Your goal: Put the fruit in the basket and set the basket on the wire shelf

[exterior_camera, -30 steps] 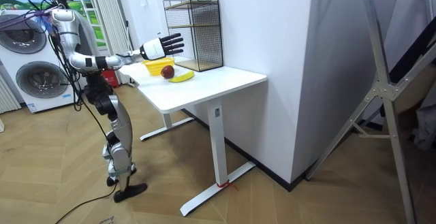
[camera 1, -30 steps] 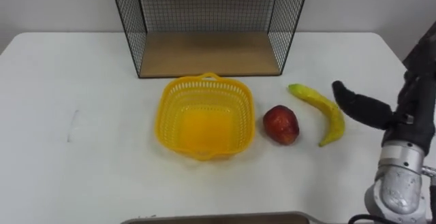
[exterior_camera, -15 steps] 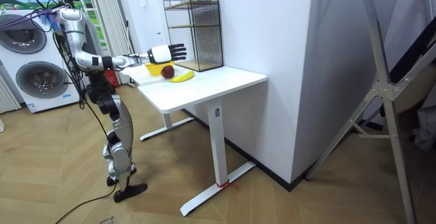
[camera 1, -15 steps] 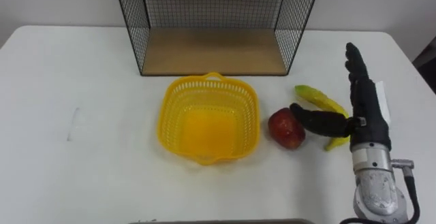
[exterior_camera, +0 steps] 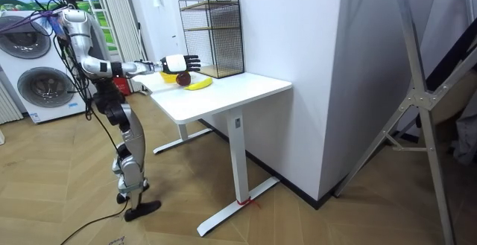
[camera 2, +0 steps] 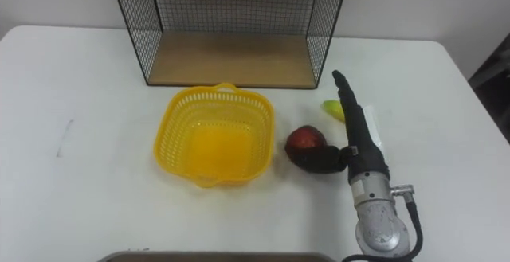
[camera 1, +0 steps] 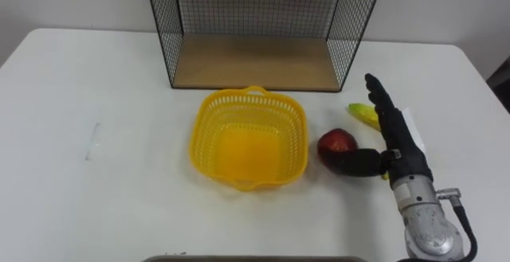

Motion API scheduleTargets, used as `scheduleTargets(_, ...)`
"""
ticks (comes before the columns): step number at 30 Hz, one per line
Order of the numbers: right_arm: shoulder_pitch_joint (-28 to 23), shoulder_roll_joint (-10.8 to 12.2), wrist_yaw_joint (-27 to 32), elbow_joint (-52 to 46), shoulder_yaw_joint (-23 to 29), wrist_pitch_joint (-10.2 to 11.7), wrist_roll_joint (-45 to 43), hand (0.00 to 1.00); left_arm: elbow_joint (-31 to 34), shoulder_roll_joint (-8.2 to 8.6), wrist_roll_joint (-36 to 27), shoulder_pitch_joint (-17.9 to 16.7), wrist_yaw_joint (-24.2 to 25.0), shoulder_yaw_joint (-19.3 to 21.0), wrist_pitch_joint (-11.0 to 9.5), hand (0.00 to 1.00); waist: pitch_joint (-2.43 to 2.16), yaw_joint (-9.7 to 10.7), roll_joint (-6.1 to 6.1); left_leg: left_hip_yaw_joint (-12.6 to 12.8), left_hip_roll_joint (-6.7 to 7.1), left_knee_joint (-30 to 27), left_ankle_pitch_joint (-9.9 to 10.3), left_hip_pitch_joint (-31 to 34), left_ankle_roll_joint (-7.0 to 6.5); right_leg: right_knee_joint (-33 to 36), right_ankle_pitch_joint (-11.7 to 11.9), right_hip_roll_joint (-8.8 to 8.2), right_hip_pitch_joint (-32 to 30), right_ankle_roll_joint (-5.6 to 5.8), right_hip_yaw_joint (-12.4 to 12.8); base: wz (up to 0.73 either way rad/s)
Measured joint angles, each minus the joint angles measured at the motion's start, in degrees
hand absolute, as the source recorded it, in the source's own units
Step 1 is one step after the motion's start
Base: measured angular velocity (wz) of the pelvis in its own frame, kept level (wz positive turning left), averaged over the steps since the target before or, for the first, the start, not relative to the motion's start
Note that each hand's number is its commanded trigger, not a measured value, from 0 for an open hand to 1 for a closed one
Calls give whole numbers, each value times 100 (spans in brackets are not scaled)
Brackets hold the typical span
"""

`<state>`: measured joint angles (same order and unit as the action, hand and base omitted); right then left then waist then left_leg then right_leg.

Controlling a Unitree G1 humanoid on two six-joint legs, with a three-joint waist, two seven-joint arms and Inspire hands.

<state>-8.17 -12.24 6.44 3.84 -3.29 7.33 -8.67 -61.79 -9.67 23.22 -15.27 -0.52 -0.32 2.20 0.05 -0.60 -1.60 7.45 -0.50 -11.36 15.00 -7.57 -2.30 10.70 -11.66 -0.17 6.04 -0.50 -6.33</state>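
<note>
The robot is standing at the white table (camera 1: 96,95) with its right arm reaching over it. The yellow basket (camera 1: 247,146) is sitting empty in the middle, just near of the wire shelf (camera 1: 255,63). The red apple (camera 1: 335,142) is lying just right of the basket. The right hand (camera 1: 398,146) is waiting wide open right beside the apple, fingers (camera 1: 381,103) pointing far and thumb (camera 1: 355,164) lying along the apple's near side. It is holding nothing. The banana (camera 1: 362,114) is peeking out behind the fingers.
</note>
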Motion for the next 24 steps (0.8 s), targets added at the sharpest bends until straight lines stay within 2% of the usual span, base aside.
scheduleTargets(17, 1, 15, -255, 1, 2, 0, -85, 0, -13, 1, 3, -7, 5, 3, -1, 0, -4, 9, -15, -63, 9, -24, 0, -22, 0, -2, 5, -7, 100, -1, -40, 1)
scheduleTargets(24, 0, 17, -352, 199, 2, 1, -85, 0, -9, 1, 3, -19, 8, 7, -4, 0, 1, 15, -43, -166, 23, -37, 0, -33, 0, -10, 4, -48, 160, 0, -140, 8)
